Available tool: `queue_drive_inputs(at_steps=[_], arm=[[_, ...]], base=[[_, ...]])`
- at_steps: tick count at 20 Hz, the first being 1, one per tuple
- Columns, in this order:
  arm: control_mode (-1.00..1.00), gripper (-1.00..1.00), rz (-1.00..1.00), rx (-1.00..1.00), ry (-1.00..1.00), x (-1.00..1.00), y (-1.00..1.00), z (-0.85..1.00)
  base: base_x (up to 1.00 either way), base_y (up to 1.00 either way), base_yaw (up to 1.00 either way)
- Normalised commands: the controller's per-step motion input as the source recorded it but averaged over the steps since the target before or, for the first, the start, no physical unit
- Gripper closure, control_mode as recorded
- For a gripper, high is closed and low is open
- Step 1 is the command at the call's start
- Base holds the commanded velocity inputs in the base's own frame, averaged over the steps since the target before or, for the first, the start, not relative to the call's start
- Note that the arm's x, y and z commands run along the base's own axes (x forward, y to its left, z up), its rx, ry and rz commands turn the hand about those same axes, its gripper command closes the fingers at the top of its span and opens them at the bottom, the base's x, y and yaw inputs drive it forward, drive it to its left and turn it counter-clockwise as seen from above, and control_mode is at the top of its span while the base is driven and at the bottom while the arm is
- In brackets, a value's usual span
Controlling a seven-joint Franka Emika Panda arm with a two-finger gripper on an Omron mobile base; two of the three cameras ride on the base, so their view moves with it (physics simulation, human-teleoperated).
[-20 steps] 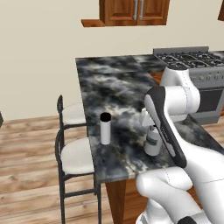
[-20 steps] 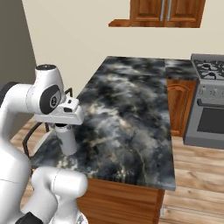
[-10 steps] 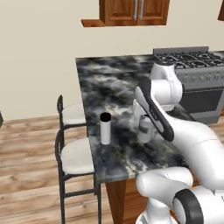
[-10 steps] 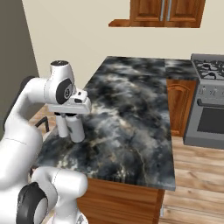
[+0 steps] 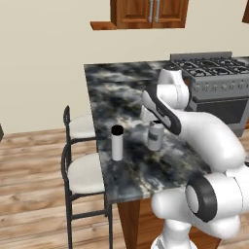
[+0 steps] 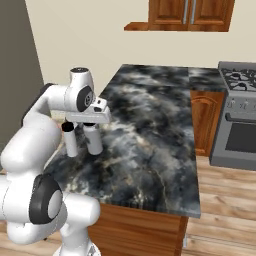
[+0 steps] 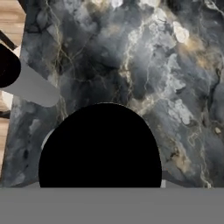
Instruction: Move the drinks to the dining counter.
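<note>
The dining counter (image 5: 126,92) has a black-and-grey marbled top. A slim white drink bottle with a black cap (image 5: 116,142) stands upright near its stool-side edge. Just to its right is the wider bottle with a grey-green label band (image 5: 155,136), and my gripper (image 5: 154,125) is shut on its top from above. The right base view has the slim bottle (image 6: 69,140) and the gripped bottle (image 6: 93,140) side by side under the hand (image 6: 93,125). In the hand view, the held bottle's black cap (image 7: 100,148) hides my fingertips, and the slim bottle (image 7: 26,83) lies upper left. I cannot tell whether the held bottle's base touches the stone.
Two black-framed stools with white cushions (image 5: 85,175) (image 5: 80,126) stand along the counter's left side. A steel stove (image 5: 209,73) adjoins the counter's far right end. Wooden wall cabinets (image 5: 148,12) hang above. Bare marbled top (image 6: 155,125) stretches beyond and right of the bottles.
The arm has carried the wider bottle away from the base, farther over the counter and closer to the slim bottle. The slim bottle has stayed put.
</note>
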Motion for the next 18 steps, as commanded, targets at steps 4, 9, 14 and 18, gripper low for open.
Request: queue_drive_inputs(at_steps=[4,9,14,18], arm=[[-1.0,1.0,0.0,0.0,0.0,0.3,0.0,-0.45],[-1.0,1.0,0.0,0.0,0.0,0.23,0.0,-0.47],[-1.0,1.0,0.0,0.0,0.0,0.13,0.0,-0.46],[-1.0,1.0,0.0,0.0,0.0,0.04,0.0,-0.41]], base=[[0.0,0.0,0.0],[0.0,0.0,0.0],[0.0,0.0,0.0],[0.0,0.0,0.0]])
